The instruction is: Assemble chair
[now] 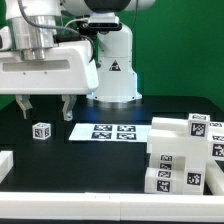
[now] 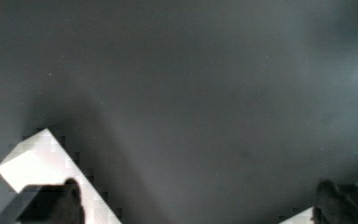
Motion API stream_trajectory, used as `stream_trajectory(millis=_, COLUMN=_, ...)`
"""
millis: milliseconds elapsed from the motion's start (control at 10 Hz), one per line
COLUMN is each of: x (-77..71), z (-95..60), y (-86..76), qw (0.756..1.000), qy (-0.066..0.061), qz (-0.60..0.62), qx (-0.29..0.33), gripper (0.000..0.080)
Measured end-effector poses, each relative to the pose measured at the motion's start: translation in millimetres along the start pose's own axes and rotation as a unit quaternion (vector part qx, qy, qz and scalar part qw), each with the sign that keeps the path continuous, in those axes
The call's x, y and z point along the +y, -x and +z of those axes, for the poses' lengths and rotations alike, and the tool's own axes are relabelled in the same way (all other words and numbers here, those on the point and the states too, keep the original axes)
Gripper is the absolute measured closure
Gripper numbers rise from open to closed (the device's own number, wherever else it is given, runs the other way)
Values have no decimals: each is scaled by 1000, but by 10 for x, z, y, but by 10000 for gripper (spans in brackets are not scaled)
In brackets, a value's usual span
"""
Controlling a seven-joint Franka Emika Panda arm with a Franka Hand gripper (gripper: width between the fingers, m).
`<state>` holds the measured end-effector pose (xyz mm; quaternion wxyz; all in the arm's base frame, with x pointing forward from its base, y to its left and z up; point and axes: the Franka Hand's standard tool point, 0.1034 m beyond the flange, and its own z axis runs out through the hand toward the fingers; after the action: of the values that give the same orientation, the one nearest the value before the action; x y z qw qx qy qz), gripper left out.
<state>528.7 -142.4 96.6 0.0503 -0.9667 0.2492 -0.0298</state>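
On the dark matte surface point(image 1: 110, 165), toward the exterior view's left, the robot's two-finger hand point(image 1: 46, 107) hung above the tabletop with its fingers point(image 1: 25, 106) pointing down and standing well apart, nothing between them. The tips were clear of the surface. Just below and between the fingers sat a small white plastic cube-shaped chair piece bearing a black-and-white tag point(image 1: 41, 130), resting on the surface and not touched by either finger.

Just beside that cube, toward the exterior view's right, lay the thin flat white marker board point(image 1: 108, 131) with its printed tags, flat on the surface in front of the large glossy white robot base point(image 1: 115, 70).

At the exterior view's right, a cluster of matte white blocky chair parts with small square tags point(image 1: 180, 155) stood stacked and packed close together; individual pieces could not be told apart with certainty, though several tagged faces showed toward the camera. Another white part point(image 1: 5, 163) was cut off by the exterior view's left edge, well apart from the cluster.

In the wrist view, both dark fingertips point(image 2: 43, 205) appeared at the frame's corners, widely separated, over bare dark surface. A white angular piece point(image 2: 48, 165) lay beside one fingertip; whether they touched could not be told. Which part it was could not be told either.
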Motion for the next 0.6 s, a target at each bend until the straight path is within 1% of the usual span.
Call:
stream_trajectory(millis=400, x=21, z=26, y=12, qw=1000, qy=1, qz=-12, qx=-5, gripper=151)
stream_trajectory(millis=500, x=104, z=92, y=30, qw=1000, qy=3, qz=-15, qx=-24, gripper=151)
stream_trajectory(millis=600, x=243, z=139, y=47, qw=998, qy=12, qz=-38, qx=-42, gripper=151)
